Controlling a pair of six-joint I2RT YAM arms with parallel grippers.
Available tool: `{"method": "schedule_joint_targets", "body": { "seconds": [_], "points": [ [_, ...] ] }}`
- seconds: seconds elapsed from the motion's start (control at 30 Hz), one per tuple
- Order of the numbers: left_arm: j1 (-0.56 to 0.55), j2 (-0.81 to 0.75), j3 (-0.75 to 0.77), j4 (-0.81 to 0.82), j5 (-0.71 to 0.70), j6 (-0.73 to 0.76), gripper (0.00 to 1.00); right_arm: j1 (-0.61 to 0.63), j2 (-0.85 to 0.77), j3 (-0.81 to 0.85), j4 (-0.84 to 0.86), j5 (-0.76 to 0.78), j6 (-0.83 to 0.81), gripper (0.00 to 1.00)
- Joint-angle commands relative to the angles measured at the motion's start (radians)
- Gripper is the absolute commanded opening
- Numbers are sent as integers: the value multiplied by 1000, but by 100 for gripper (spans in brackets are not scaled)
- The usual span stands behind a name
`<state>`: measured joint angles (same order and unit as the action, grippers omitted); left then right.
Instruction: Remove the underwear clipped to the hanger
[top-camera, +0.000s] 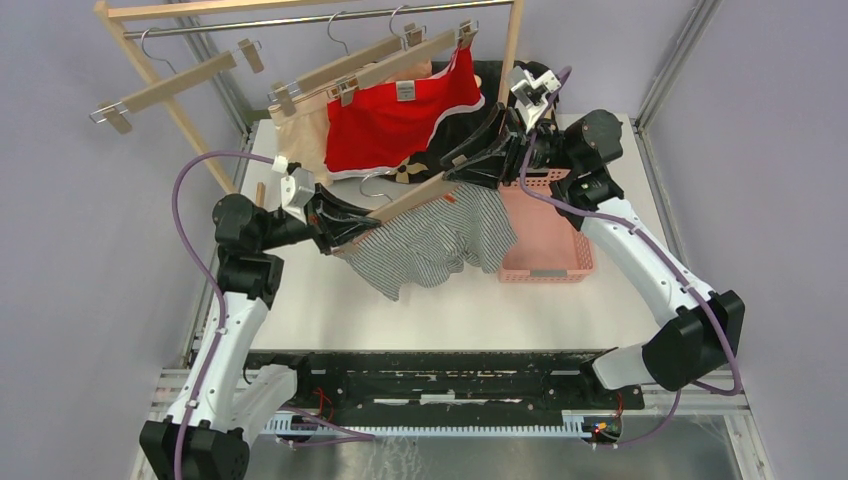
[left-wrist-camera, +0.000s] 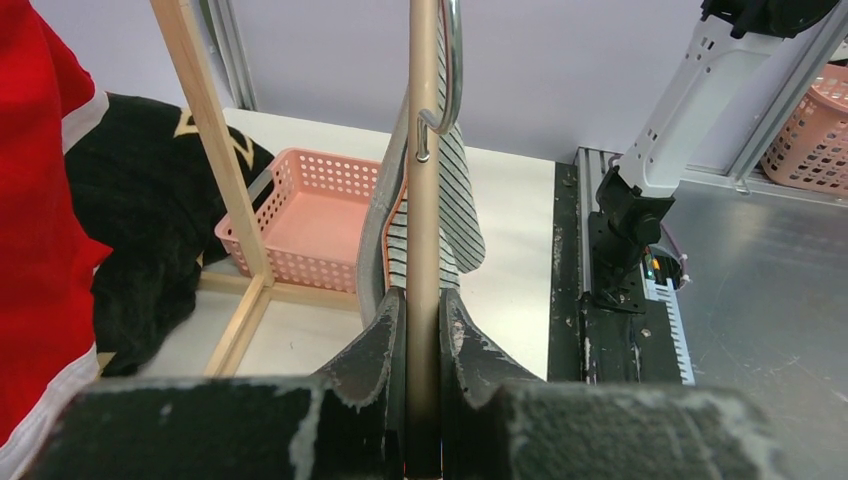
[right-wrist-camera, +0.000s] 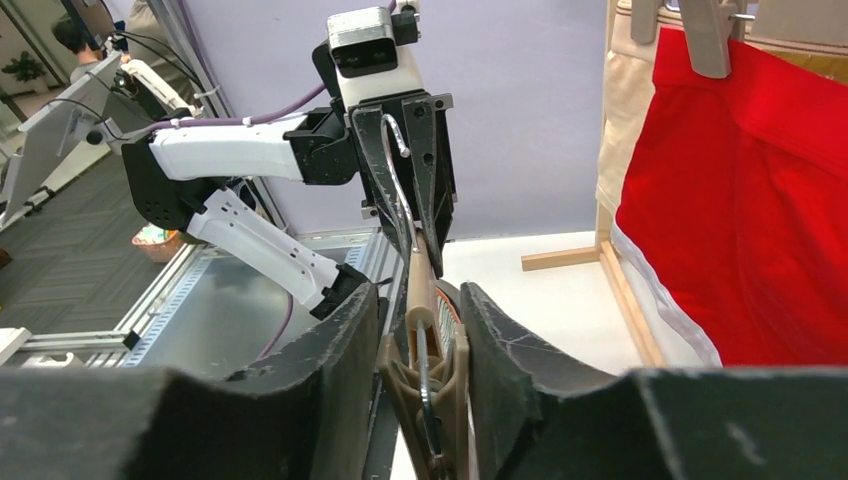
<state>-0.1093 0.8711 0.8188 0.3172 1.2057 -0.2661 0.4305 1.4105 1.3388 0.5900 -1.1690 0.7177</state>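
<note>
Left claw (left-wrist-camera: 422, 330) clenched on hanger (left-wrist-camera: 424, 150); right claw (right-wrist-camera: 420, 330) straddles clip (right-wrist-camera: 428, 395), cannot tell if pinching. Striped underwear (top-camera: 440, 245) hangs from hanger above tabletop (top-camera: 330, 310). Squeeze clip squarely, hold hanger level.

Left gripper (top-camera: 336, 240) clamps the hanger (top-camera: 420, 196) of striped underwear (top-camera: 440, 248), right gripper (top-camera: 468, 166) alongside.

Bright even light; soft shadows; wrist-view foregrounds seemingly blurred.
</note>
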Motion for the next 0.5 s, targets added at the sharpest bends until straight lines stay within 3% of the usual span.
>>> {"method": "schedule_joint_targets", "body": {
  "seconds": [0.0,0.1,0.2,0.4,0.43,0.47],
  "points": [
    [-5,-23,11,57,-29,-42,3,3,-27,26,-13,-8,-33,37],
    [-6,-22,12,57,-36,-47,3,3,-26,26,-54,-10,-56,24],
    [-8,-26,15,58,-46,-48,3,3,-32,26,-93,1,-87,2],
    [-9,-34,14,39,-70,-34,3,4,-59,20,-180,41,-164,1],
    [-9,-32,15,39,-70,-33,3,3,-63,14,-184,51,-170,14],
    [-9,-29,16,39,-70,-33,3,3,-74,9,-193,69,-183,43]
  ]
}}
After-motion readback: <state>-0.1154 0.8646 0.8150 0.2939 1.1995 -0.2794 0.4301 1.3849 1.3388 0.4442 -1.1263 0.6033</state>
